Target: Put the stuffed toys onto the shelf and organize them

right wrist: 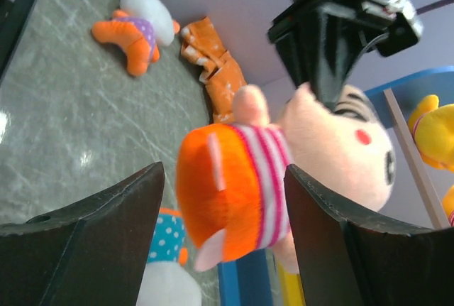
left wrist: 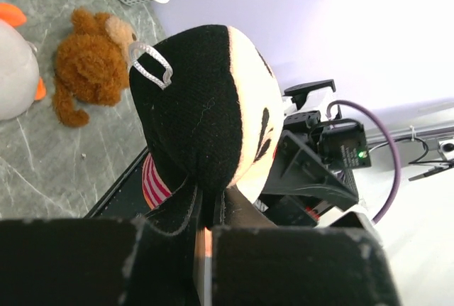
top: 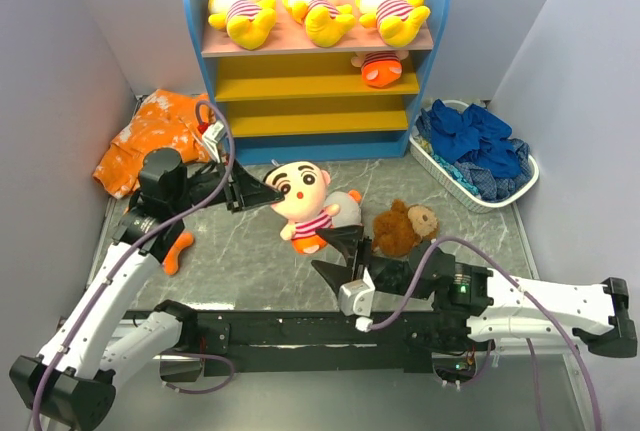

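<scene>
Precariously, left fingers (top: 252, 191) pinch the black-haired, striped-shirt plush doll (top: 300, 201) by its hair; right fingers (right wrist: 106, 228), at its five o'clock, gape; it may slip.

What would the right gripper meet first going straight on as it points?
Probably the striped-shirt doll: its orange bottom lies directly ahead of the open right gripper, though depth is unclear.

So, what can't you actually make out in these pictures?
Toy on the second shelf: top view, the pink top board hides its head.
White toy: top view, the held doll covers most; left wrist view, cut by the edge.
Left pincer tips: left wrist view, buried under the doll's hair.
</scene>
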